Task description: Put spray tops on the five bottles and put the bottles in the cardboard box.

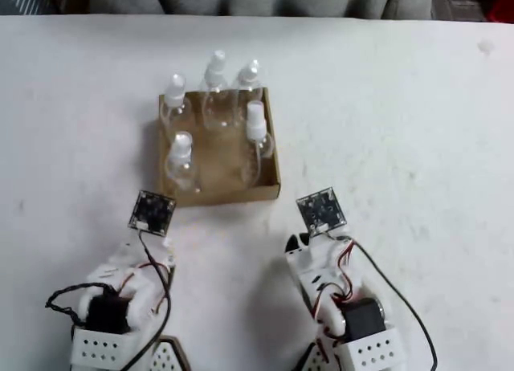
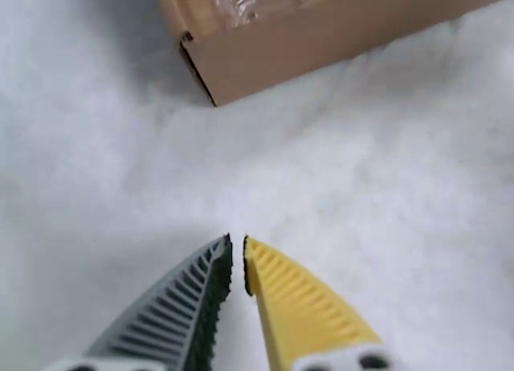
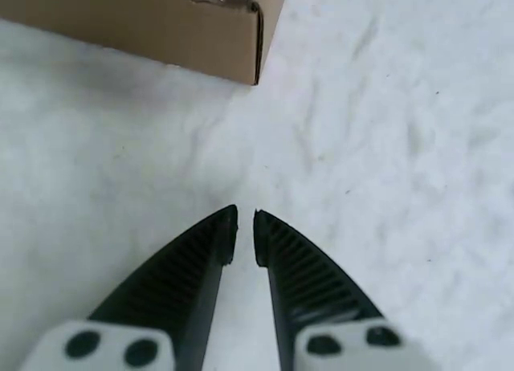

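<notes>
Five spray-topped bottles (image 1: 181, 161) in cardboard box (image 1: 229, 196), left gripper (image 2: 238, 262) and right gripper (image 3: 245, 236) closed empty; looks done, nothing left.

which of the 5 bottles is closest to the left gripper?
The bottle in the near-left corner of the cardboard box, just ahead of the left gripper. Three others stand along the far wall, one by the right wall.

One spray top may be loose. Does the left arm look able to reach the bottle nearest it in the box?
Probably yes: bare table separates the left gripper from the cardboard box, and that bottle stands just inside its near side, open from above.
</notes>
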